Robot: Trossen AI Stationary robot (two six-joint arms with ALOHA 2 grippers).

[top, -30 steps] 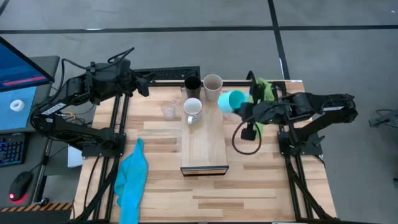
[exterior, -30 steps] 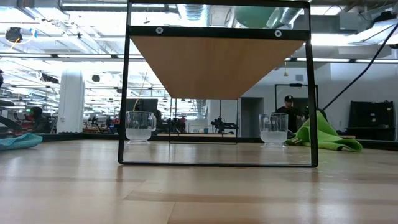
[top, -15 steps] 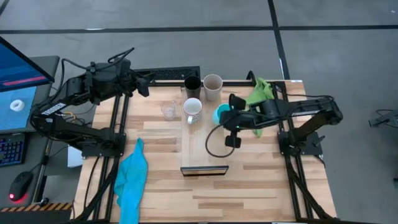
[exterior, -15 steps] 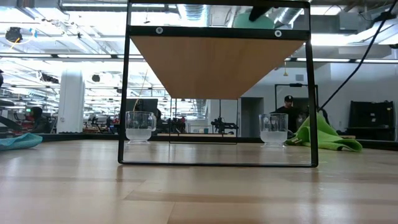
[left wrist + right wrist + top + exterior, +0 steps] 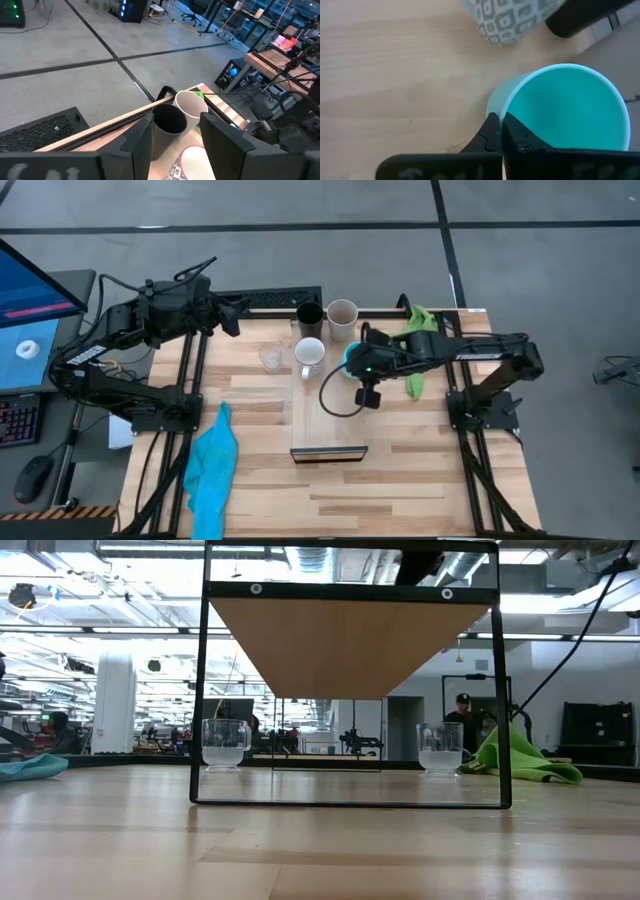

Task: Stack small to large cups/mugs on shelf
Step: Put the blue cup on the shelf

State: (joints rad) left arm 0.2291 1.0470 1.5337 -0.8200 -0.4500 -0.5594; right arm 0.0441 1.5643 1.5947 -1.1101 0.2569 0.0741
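Note:
The shelf [image 5: 330,420] runs down the middle of the table. At its far end stand a black cup [image 5: 309,315], a beige-grey cup [image 5: 342,314] and a white patterned mug [image 5: 310,354]. My right gripper [image 5: 354,364] is shut on the turquoise mug [image 5: 565,110] over the shelf, just right of the white mug. Whether the mug's base stands on the shelf I cannot tell. A clear glass cup [image 5: 270,358] stands on the table left of the shelf. My left gripper [image 5: 175,145] waits open, high over the table's far left corner. My right gripper has the turquoise mug by its rim [image 5: 501,118] on the side nearest the arm. One finger [image 5: 517,134] is inside the mug and the other [image 5: 487,136] outside. The fingers slant down from the table's right. The mug's mouth faces up, slightly tilted.
A green cloth [image 5: 416,330] lies at the table's far right under my right arm. A blue cloth [image 5: 212,465] lies at the near left. In the low view two clear glass cups [image 5: 225,743] [image 5: 440,747] stand on the table beyond the shelf's frame [image 5: 345,640].
My right gripper has carried the turquoise mug toward the table's left and down, from beside the shelf's right edge to over the shelf next to the white mug. It has tipped further downward, and the mug has turned from lying sideways toward upright.

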